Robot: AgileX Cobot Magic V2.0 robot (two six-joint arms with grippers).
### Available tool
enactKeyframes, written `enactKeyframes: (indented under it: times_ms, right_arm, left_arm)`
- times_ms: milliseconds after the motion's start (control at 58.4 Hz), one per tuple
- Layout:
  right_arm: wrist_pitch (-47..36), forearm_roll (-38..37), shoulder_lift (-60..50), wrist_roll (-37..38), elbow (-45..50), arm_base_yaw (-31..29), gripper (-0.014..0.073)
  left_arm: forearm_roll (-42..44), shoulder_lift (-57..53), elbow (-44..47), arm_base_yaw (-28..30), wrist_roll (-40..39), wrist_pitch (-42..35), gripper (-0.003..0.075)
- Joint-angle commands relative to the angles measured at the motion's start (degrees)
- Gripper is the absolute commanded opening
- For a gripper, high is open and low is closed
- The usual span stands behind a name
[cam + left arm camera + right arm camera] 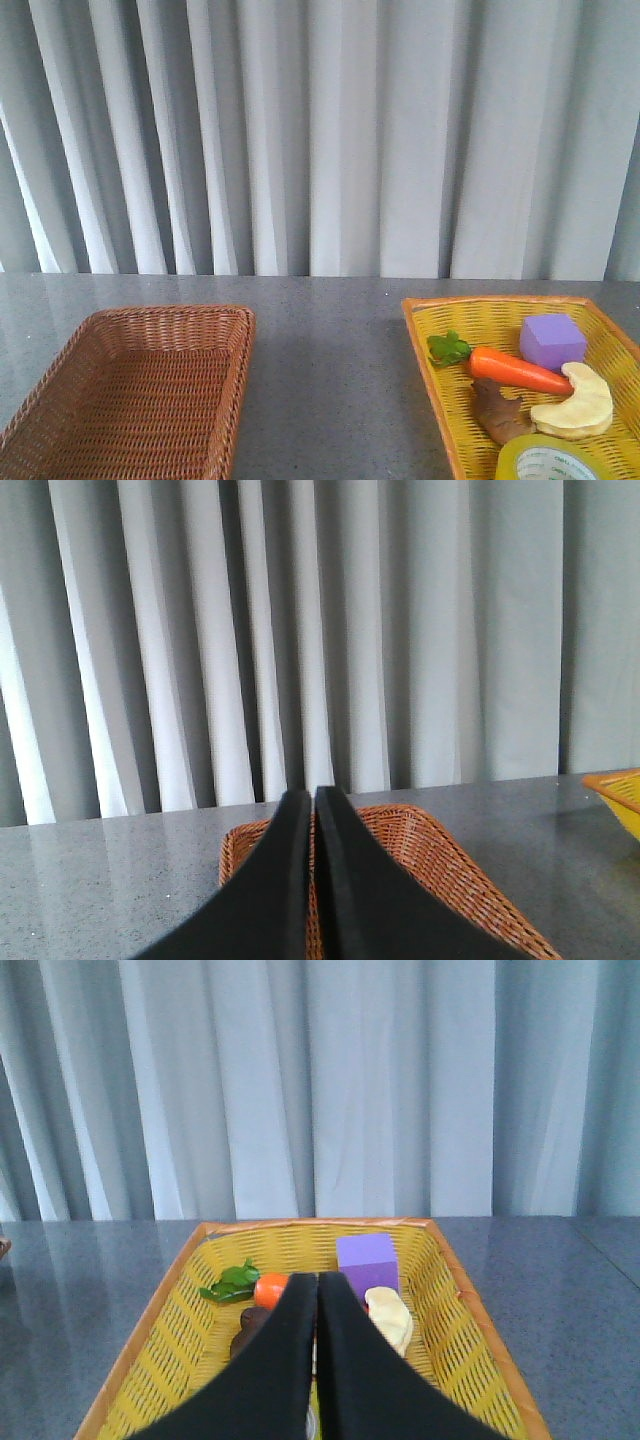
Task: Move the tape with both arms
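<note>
**Waiting over two baskets, both arms poised before the tape handoff**

Held level just short of the yellow basket (160, 1340), the right claw (317, 1290) has its two black fingers pressed together with nothing between them; its wrist view looks straight down the basket's length, a stance that seems chosen to line it up with the toys ahead; the left claw (312, 805) is likewise closed and empty, held level just short of the brown wicker basket (440, 865), probably because that is where the load should end up. Outward from the right claw lie a purple block (552, 340), a toy carrot (515, 370), a brown toy (498, 412) and a pale crescent toy (575, 405), crowded toward the basket's far half; the tape (555, 462) sits at the near end, just beside the crescent, cut off by the front view's lower edge; the brown basket stands well apart across the grey worktop (330, 350), so a handoff between arms looks necessary; no step is begun.
</note>
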Motion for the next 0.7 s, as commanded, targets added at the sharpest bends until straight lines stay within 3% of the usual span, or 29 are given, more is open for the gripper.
enactKeyframes:
  times_ms: [0, 137, 326, 566, 686]
  right_arm:
    - [2.9, -1.5, 6.1, -0.6, -7.5, -0.3, -0.0004]
    - [10.7, -2.4, 12.9, -0.6, -12.5, -0.3, -0.0004]
    - [15.9, -1.9, 18.2, -0.6, -12.9, -0.3, -0.0004]
    - [18.8, -2.4, 20.1, -0.5, -12.9, -0.3, 0.0001]
    - [19.0, -3.8, 20.1, -0.5, -12.9, -0.3, 0.0056]
  left_arm:
    - [-0.6, 5.9, -6.4, 0.0, -0.4, 1.0, -0.0006]
    - [-0.5, 12.4, -11.5, 0.0, -0.3, 8.1, -0.0006]
    - [-0.6, 16.6, -11.9, 0.0, -0.3, 14.3, -0.0006]
    - [-0.5, 17.4, -11.9, 0.0, -0.3, 17.2, -0.0001]
    - [0.0, 17.4, -11.9, 0.0, -0.3, 18.1, 0.0045]
